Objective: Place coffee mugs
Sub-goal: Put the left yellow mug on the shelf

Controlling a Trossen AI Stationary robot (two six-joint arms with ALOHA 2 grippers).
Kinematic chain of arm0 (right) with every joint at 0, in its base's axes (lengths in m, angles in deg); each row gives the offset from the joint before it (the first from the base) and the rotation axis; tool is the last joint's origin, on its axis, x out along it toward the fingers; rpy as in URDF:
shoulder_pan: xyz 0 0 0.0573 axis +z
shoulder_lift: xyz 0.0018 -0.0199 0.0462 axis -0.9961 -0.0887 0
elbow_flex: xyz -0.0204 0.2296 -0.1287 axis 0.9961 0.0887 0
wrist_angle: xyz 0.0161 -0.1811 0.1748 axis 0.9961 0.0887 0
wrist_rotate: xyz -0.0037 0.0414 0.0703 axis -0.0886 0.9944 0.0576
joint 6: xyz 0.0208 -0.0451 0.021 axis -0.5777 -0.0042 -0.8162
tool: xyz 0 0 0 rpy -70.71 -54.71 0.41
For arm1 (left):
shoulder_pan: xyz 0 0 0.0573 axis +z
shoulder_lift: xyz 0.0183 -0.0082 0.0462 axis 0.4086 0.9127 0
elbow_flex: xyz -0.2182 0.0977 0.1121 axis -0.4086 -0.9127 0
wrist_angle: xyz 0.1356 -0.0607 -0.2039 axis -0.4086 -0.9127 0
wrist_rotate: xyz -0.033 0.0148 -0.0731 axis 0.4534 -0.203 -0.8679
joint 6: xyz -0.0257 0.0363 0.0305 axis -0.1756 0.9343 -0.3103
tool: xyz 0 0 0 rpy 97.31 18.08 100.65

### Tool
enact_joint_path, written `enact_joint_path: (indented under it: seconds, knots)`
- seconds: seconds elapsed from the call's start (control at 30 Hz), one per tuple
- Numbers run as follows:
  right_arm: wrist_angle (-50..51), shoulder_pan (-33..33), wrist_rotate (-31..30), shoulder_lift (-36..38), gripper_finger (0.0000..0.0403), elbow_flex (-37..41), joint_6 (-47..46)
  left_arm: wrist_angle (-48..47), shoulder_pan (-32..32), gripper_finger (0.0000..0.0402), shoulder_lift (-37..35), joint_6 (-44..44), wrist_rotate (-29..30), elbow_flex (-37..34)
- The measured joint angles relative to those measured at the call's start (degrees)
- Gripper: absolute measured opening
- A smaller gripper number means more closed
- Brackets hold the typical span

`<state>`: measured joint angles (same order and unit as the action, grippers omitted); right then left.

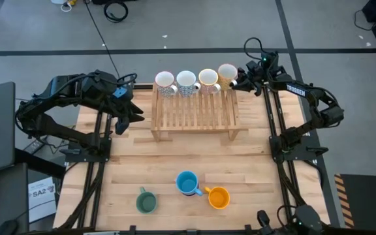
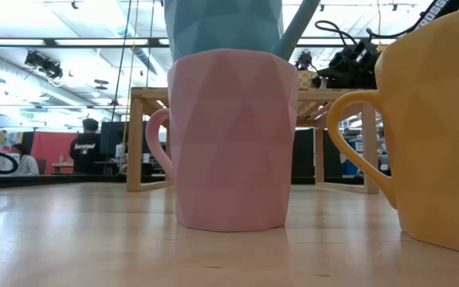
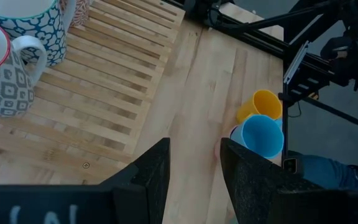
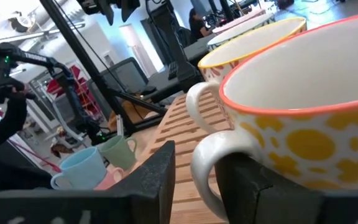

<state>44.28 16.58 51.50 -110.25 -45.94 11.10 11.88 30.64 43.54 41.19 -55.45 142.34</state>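
Note:
Four white patterned mugs stand in a row along the far edge of a wooden slatted rack [image 1: 194, 114]. The rightmost is the yellow-dotted mug [image 1: 227, 73]. My right gripper [image 1: 235, 83] is level at that mug's right side, open, with the mug's handle [image 4: 205, 163] between its fingers. My left gripper [image 1: 124, 121] hovers open off the rack's left end, holding nothing. Near the front edge, the blue mug [image 1: 187, 183] sits inside the pink mug [image 2: 233, 139]. The orange mug [image 1: 219, 196] and the green mug [image 1: 146, 201] stand on the table beside them. My right gripper [image 4: 197, 152] straddles the yellow-dotted mug's handle, coming level from the table's right. One finger [image 4: 163, 171] is apart from the handle, with rack slats showing between. I cannot tell whether the other finger [image 4: 253, 186] touches it. The mug stands upright on the rack.
The rack is raised on legs, and its near slats [image 3: 104, 81] are bare. Bare wooden table [image 1: 175, 153] lies between the rack and the front mugs. Arm bases and frame rails [image 1: 279, 147] flank both sides. People show in the room behind [image 2: 86, 147].

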Motion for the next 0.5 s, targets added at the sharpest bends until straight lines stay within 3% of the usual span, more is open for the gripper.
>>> enact_joint_path:
  seconds: [0.5]
  knots:
    - [0.14, -2.15, 3.31, 0.07, 0.0107, -0.02, -4.05, 0.0, 0.0, 0.0146, 0.0, 0.02, 0.0, 0.0]
